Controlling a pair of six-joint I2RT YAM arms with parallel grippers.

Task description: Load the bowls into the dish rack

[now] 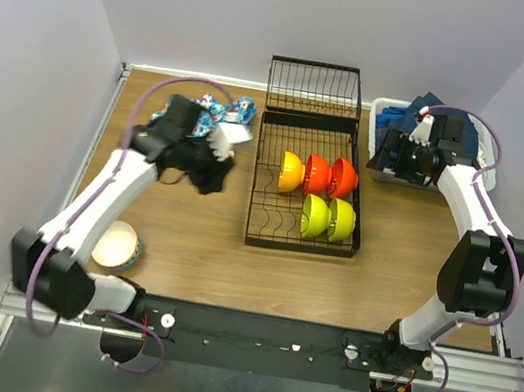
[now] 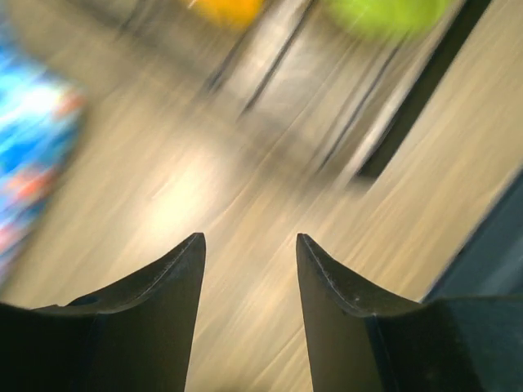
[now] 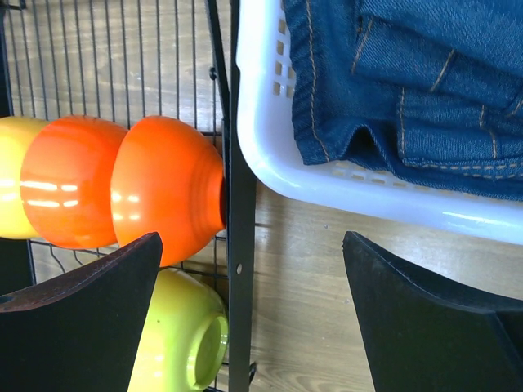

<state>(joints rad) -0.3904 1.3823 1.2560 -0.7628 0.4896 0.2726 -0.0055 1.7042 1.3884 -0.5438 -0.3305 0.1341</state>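
Observation:
The black wire dish rack point(image 1: 255, 195) stands mid-table. In it a yellow bowl point(image 1: 291, 172) and two red-orange bowls point(image 1: 318, 173) stand on edge in a row, with two lime-green bowls point(image 1: 313, 215) in front of them. A pale bowl with a blue outside point(image 1: 116, 245) sits on the table near the left arm's base. My left gripper point(image 1: 212, 179) hovers left of the rack. In the blurred left wrist view it point(image 2: 249, 237) is open, with only bare wood between its fingers. My right gripper point(image 3: 253, 237) is open over the rack's right frame point(image 3: 238, 286), beside a red-orange bowl point(image 3: 163, 196) and a green bowl point(image 3: 176, 335).
A white plastic basket point(image 1: 376, 115) of blue jeans point(image 3: 409, 82) stands right of the rack, under the right wrist. A colourful patterned cloth point(image 1: 206, 110) lies at the back left. The rack's hinged end section point(image 1: 314, 89) is raised at the back.

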